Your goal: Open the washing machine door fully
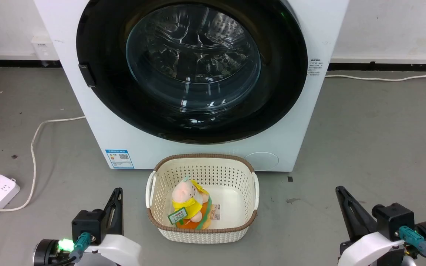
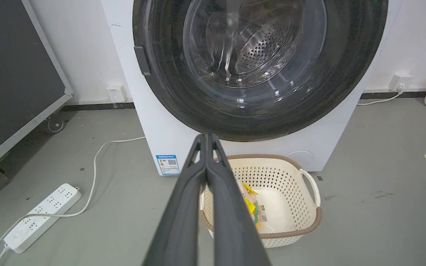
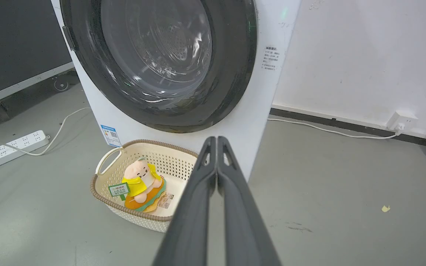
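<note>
Door [image 1: 192,66] is shut, its black ring flush on the front of the washer [image 1: 68,33], glass bowl bulging at centre. In the head view a small dark tab [image 1: 87,75] sits on the ring at 9 o'clock. It looks like the pull point, so the hinge is probably at 3 o'clock, though no hinge can be seen. If so, the door would swing out from its 9 o'clock edge toward the right.

The left gripper [image 1: 118,192] is low, with the tab at about 11 o'clock from it and well apart. The right gripper [image 1: 340,190] has the tab far off at 10 o'clock, across the whole door. The left arm is the nearer one, and I judge it better placed to reach the tab. Both wrist views show the fingers pressed together with nothing between them: left gripper [image 2: 206,136], right gripper [image 3: 216,138]. The left wrist view has the tab [image 2: 142,60] at 11 o'clock of its fingertips.

A basket [image 1: 202,157] stands on the floor at 6 o'clock of the door, just beside the washer and between the grippers, with a toy [image 1: 189,205] in it.

Writing: a blue sticker [image 1: 119,159] with a QR code sits low at 7 o'clock, and a print block [image 1: 315,67] at 3 o'clock. The toy carries a green-edged tag [image 1: 178,215]. All are too small to read, and no brand shows.
</note>
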